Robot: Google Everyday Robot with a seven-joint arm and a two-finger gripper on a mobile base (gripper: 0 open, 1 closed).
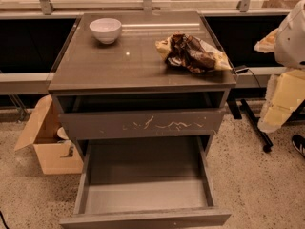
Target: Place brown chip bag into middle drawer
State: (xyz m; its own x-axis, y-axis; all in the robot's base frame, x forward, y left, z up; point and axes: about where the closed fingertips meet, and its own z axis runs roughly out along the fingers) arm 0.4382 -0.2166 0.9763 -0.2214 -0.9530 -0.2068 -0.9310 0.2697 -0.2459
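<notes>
The gripper is pictured at the right edge of the frame, beside the cabinet; it is open. The brown chip bag is seen to its left and higher in the frame, laid on the right of the cabinet top, its long axis set left to right. The middle drawer is shown open and unfilled at lower centre.

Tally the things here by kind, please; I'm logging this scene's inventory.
Bowls: 1, white bowl
Chip bags: 1, brown chip bag
Drawers: 2, middle drawer, scratched drawer
Cabinets: 1, grey cabinet
Boxes: 1, cardboard box
Grippers: 1, gripper at the right edge
Total: 7
</notes>
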